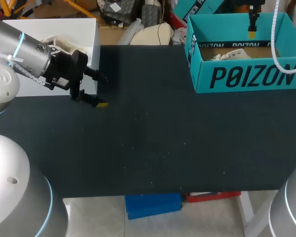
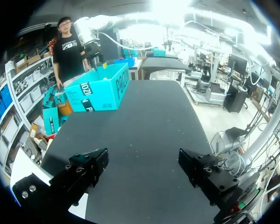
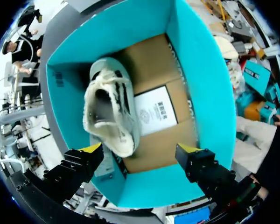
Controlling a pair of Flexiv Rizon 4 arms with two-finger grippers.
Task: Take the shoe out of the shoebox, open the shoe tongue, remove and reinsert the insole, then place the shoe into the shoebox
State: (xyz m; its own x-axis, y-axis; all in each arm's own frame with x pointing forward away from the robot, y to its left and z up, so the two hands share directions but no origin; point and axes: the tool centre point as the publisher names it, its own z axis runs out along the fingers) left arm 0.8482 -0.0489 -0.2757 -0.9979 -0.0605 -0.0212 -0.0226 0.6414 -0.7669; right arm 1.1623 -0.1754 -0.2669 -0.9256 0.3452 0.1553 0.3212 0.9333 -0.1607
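A teal shoebox [image 1: 246, 74] stands open at the table's back right. A pale grey-white shoe [image 3: 113, 105] sits upright inside it, on the cardboard floor beside a white card [image 3: 156, 112]. My right gripper [image 3: 140, 149] hangs open above the box [image 3: 210, 93], nothing between its fingers, with the shoe just below one yellow fingertip [image 3: 91, 148]. In the head view the right gripper [image 1: 253, 29] shows over the box's back edge and the shoe [image 1: 229, 55] peeks above the wall. My left gripper [image 1: 96, 91] stands open and empty at the table's left, far from the box [image 2: 100, 91].
A white box [image 1: 49, 29] stands at the back left behind my left arm, with a pale object [image 1: 61, 44] on it. The dark table top [image 1: 163, 138] stretches between the two arms.
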